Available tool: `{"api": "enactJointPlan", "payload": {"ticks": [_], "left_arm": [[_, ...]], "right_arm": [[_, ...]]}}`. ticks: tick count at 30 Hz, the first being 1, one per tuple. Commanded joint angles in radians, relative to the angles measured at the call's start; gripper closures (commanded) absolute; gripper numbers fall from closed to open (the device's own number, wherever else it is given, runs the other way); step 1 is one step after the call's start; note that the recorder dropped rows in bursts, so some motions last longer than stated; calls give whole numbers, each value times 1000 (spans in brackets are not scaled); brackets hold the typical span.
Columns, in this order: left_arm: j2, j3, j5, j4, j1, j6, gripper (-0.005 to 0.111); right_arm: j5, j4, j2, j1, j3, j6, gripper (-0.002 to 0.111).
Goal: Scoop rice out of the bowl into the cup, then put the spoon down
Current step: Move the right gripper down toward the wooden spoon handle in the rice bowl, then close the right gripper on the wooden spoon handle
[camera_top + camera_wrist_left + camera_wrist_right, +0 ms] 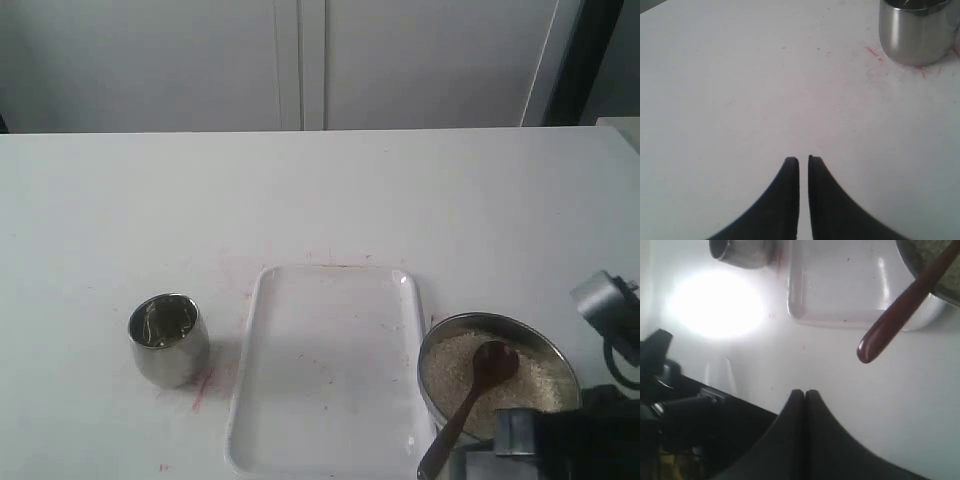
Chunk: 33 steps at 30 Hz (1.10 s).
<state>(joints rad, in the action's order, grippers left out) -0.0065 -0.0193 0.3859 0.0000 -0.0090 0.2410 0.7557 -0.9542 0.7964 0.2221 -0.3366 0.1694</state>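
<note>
Closest to you, your right gripper [805,392] has its two dark fingers pressed flat together with nothing between them. It sits at the near right corner of the table [300,190], just short of the tip of the spoon's handle and not touching it. Your left gripper [803,160] shows only a thin slit between its fingertips. It grips nothing and hangs over bare tabletop.

At that near right corner stands the steel bowl [500,318], filled with rice [540,380]. The wooden spoon [478,395] lies in it, with its oval head resting on the grains. Its handle slants out over the rim toward the near edge.

Just beside the bowl, midway along the near edge, lies a white rectangular tray [330,370]. Past the tray, toward the left edge, the steel cup [168,340] stands upright. You cannot tell what is inside it. Red smudges [203,385] mark the tabletop at its base.

Beyond the far edge are pale cabinet doors [300,60].
</note>
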Motion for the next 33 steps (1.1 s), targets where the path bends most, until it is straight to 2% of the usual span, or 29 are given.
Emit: {"api": "enactJointPlan", "payload": {"ticks": [1, 7, 16, 27, 33], "left_arm": [[7, 9, 48, -6, -4, -6, 92], [7, 9, 48, -6, -4, -6, 92], [7, 9, 48, -6, -4, -6, 92], [7, 9, 48, -6, -4, -6, 92], [7, 9, 48, -6, -4, -6, 92]], "right_arm": [[205, 302, 87, 7, -150, -99, 108], [364, 405, 177, 7, -291, -101, 108], [382, 427, 218, 9, -422, -99, 108], [355, 440, 297, 166, -434, -85, 108], [416, 618, 381, 249, -498, -91, 108]]}}
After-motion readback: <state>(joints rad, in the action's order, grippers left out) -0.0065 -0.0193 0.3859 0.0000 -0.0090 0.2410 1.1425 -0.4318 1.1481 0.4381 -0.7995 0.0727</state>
